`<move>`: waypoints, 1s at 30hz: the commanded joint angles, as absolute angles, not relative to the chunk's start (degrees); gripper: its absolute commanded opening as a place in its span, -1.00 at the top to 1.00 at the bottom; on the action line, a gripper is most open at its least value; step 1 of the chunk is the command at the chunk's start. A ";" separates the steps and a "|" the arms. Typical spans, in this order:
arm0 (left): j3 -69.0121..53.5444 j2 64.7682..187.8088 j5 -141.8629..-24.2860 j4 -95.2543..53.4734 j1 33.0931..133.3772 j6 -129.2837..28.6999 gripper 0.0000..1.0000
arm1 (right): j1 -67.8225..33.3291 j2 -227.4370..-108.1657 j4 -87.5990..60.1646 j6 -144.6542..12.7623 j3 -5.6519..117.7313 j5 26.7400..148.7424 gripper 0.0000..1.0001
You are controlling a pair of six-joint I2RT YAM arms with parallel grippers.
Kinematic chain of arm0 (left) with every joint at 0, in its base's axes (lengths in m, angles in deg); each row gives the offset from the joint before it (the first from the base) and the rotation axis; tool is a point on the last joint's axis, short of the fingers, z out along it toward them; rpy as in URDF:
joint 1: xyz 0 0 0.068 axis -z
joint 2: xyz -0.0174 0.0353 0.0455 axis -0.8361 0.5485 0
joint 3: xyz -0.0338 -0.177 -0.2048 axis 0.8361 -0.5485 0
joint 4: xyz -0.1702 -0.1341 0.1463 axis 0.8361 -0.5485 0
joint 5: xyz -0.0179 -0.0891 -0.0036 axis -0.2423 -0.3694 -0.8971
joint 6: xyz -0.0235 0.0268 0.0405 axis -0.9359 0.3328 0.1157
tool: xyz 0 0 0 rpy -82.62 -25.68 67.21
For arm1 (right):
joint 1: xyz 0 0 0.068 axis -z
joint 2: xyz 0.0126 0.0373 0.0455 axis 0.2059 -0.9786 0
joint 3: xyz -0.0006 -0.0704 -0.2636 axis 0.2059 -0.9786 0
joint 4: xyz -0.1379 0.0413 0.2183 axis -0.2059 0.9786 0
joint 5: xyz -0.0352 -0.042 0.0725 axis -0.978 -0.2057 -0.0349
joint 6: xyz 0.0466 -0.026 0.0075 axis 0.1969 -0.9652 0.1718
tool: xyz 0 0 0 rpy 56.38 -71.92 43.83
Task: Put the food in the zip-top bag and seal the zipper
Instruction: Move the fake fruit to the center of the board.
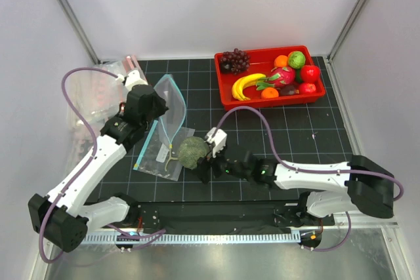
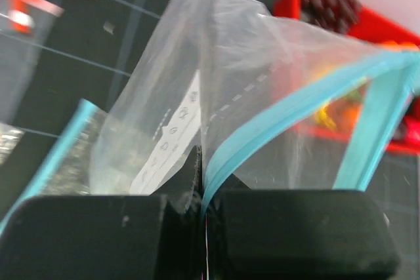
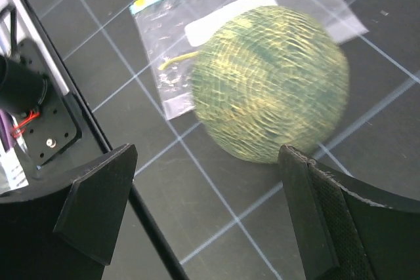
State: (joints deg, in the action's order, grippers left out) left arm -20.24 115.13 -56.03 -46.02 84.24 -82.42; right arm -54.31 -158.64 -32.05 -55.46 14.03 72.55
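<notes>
The zip-top bag (image 1: 169,106) is clear with a teal-blue zipper (image 1: 176,93). My left gripper (image 1: 157,108) is shut on the zipper strip (image 2: 295,113) and holds the bag (image 2: 216,63) up with its mouth gaping; the jaws (image 2: 202,195) are pressed together on it. The green melon (image 1: 192,151) rests on the mat just below the bag. My right gripper (image 1: 207,163) is open and empty; in the right wrist view the melon (image 3: 269,83) sits just ahead of the spread gripper (image 3: 210,208). The banana (image 1: 246,85) and the red fruit (image 1: 310,73) lie in the red tray (image 1: 226,100).
The tray also holds grapes (image 1: 234,60), a dragon fruit (image 1: 281,77) and other fruit. A flat clear plastic sheet with a teal strip and white label (image 3: 164,57) lies beside the melon. Clear bags with pink-red strips (image 1: 98,90) lie far left. The table's front rail (image 3: 98,136) is near.
</notes>
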 commanded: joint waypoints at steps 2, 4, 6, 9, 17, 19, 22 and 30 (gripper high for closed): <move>-19.44 112.93 -39.14 -49.00 84.25 -79.50 1.00 | -58.60 -163.96 -23.29 -60.11 25.04 63.59 -0.93; -18.21 114.07 -33.26 -52.08 85.03 -78.88 1.00 | -59.75 -168.09 -20.57 -59.93 28.81 57.73 -0.99; -16.89 114.78 -26.96 -53.75 86.78 -77.92 1.00 | -60.54 -171.08 -18.80 -59.67 32.41 55.24 -0.99; -16.01 116.18 -19.65 -53.93 89.94 -75.11 1.00 | -60.63 -172.15 -15.28 -59.66 35.50 51.19 -0.99; -12.93 121.98 -13.02 -57.97 92.33 -73.60 0.92 | -61.42 -175.49 -16.07 -67.05 39.11 54.26 -0.99; -13.10 121.90 -13.11 -58.50 92.16 -75.27 0.89 | -61.42 -176.28 -15.20 -70.38 41.21 54.88 -0.99; -14.42 119.97 -14.08 -57.89 91.63 -76.51 0.89 | -61.33 -178.12 -14.67 -71.27 44.03 52.51 -0.99; -16.88 116.89 -16.10 -55.95 91.36 -77.21 0.89 | -61.24 -184.36 -6.42 -66.96 46.85 52.24 -0.99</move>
State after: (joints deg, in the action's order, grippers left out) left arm -16.35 118.45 -17.34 -57.98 91.54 -75.68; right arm -61.13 -182.60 -10.74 -68.20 44.17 54.08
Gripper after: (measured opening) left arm 0.054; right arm 0.996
